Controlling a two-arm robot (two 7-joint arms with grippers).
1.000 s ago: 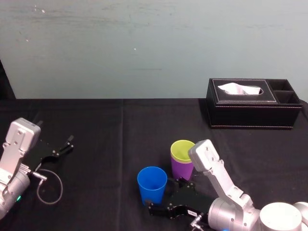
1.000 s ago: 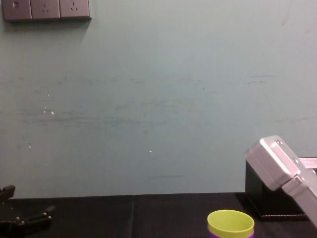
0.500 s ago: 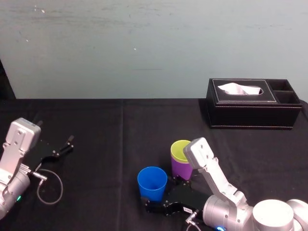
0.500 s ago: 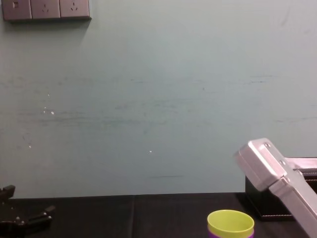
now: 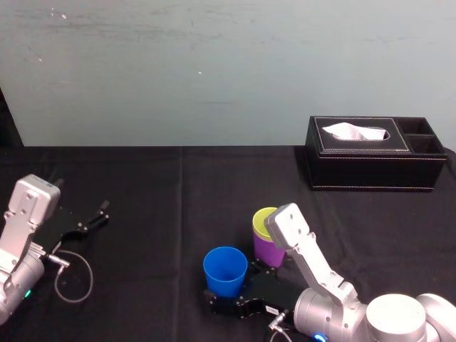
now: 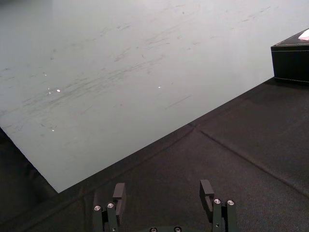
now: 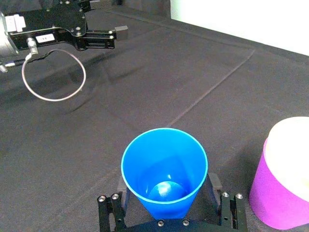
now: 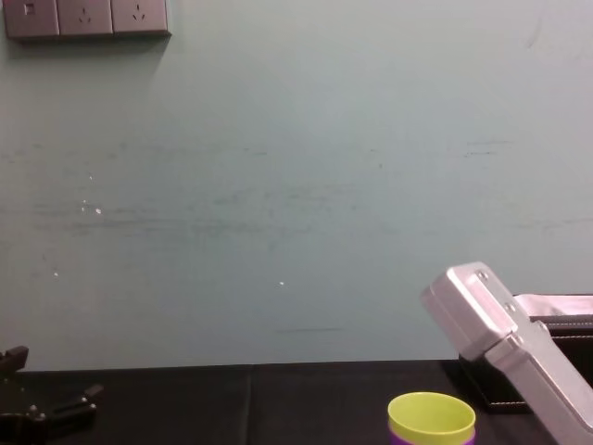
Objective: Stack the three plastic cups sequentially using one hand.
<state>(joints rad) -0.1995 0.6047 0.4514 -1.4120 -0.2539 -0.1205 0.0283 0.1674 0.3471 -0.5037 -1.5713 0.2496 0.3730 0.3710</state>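
Right gripper (image 7: 166, 182) straddles the blue cup (image 7: 164, 162), jaws wide, 1 finger either side of its lower wall, with no squeeze evident. The cup stands upright on the black table (image 5: 178, 192), just beside the purple cup (image 5: 265, 251), which holds the yellow-green cup (image 5: 260, 221). Judged light, thin-walled, slippery: grip gently, low on the wall. Left gripper (image 5: 95, 216) parked far left, jaws apart.
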